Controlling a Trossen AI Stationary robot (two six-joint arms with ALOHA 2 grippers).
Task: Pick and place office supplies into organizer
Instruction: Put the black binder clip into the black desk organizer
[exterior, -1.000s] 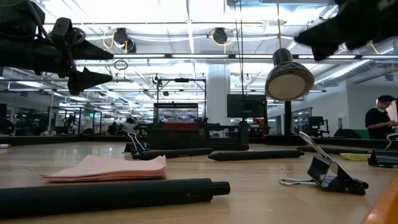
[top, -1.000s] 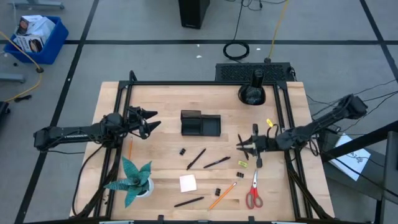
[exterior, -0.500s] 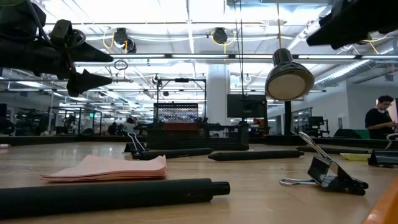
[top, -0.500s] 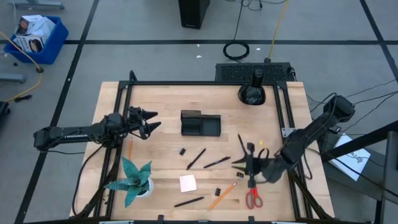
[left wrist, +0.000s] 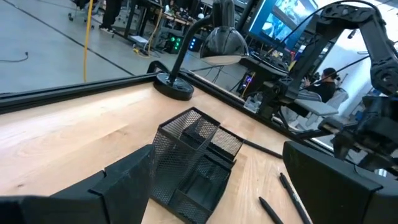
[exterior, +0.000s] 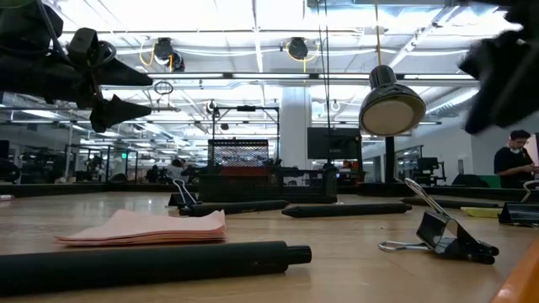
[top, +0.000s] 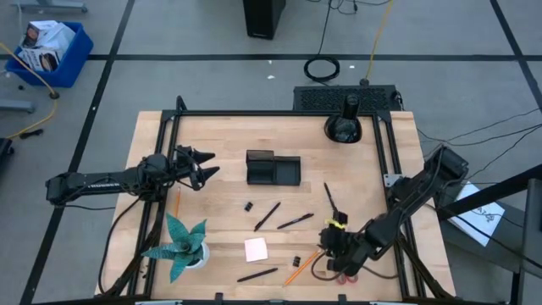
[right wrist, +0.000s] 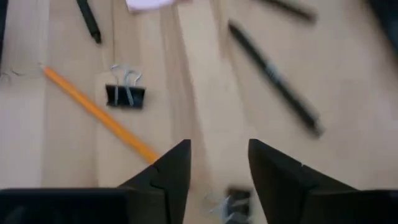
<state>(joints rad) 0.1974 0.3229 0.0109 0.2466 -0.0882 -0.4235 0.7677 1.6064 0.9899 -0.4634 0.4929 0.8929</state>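
The black mesh organizer [top: 273, 168] [left wrist: 196, 155] stands on the table's far middle. Loose supplies lie nearer: black pens [top: 268, 215] [right wrist: 273, 78], an orange pencil [top: 302, 265] [right wrist: 99, 112], a pink sticky-note pad [top: 256, 249] [exterior: 143, 227], black binder clips [top: 296, 262] [right wrist: 126, 93] and red scissors [top: 343, 273], which are partly under my right arm. My right gripper [top: 322, 252] [right wrist: 217, 165] hovers open, slanting down over the wood by the pencil and a clip [right wrist: 227, 205]. My left gripper [top: 199, 165] [left wrist: 211, 186] waits open, left of the organizer.
A black desk lamp [top: 343, 127] [exterior: 392, 105] stands at the far right. A teal spiky plant [top: 182, 246] sits at the near left. A pen [exterior: 152, 265] lies by the near edge. A person [exterior: 515, 160] shows beyond the table.
My right gripper has swung from the table's right middle toward the near edge and a little leftward, sinking and tipping from nearly level to slanting down over the pencil and clips. No supplies have moved.
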